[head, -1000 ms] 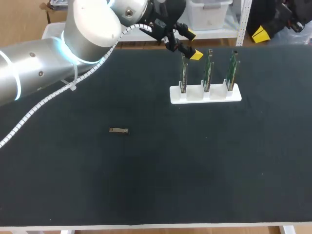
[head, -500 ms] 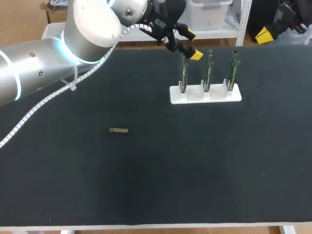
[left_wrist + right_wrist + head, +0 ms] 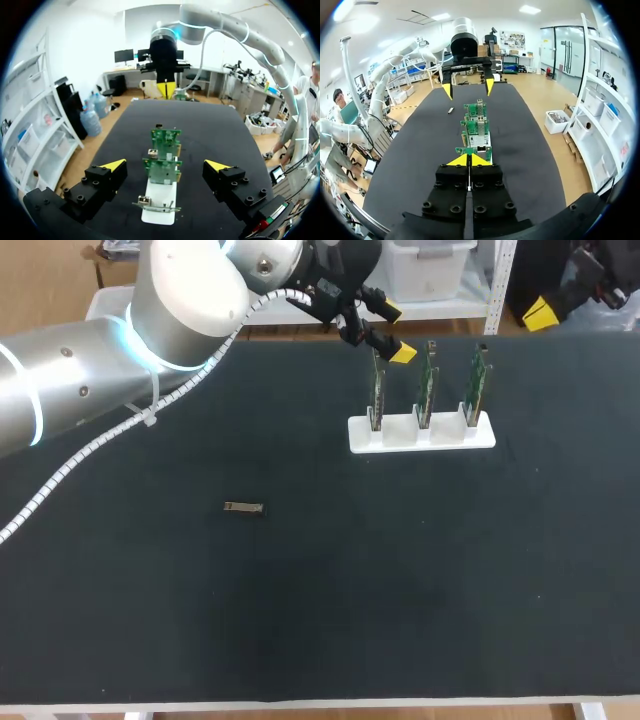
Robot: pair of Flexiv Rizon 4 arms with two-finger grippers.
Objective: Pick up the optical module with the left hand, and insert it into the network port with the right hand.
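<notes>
**Head view:** the optical module [image 3: 243, 507], a small metallic bar, lies flat on the black table [image 3: 420, 580] left of centre, well apart from both grippers. A white holder [image 3: 421, 432] right of centre in the upper half of the frame carries three green circuit boards [image 3: 425, 385], upright in a row. The left arm [image 3: 90, 370] enters from the left edge and crosses the upper left. The left gripper [image 3: 396, 332] hangs at the upper centre, near the top of the leftmost board, with its yellow-tipped fingers spread wide apart. The right gripper [image 3: 540, 312] sits in the upper right corner, at the table's far edge. **Left wrist view:** the spread fingers frame the row of boards ahead without touching them, and a small metal port [image 3: 144, 201] shows on the nearest board. **Right wrist view:** the right gripper's yellow tips are pressed together in a point, the holder stands just ahead of them, and the module lies farther off on the table, beside the line of boards.
</notes>
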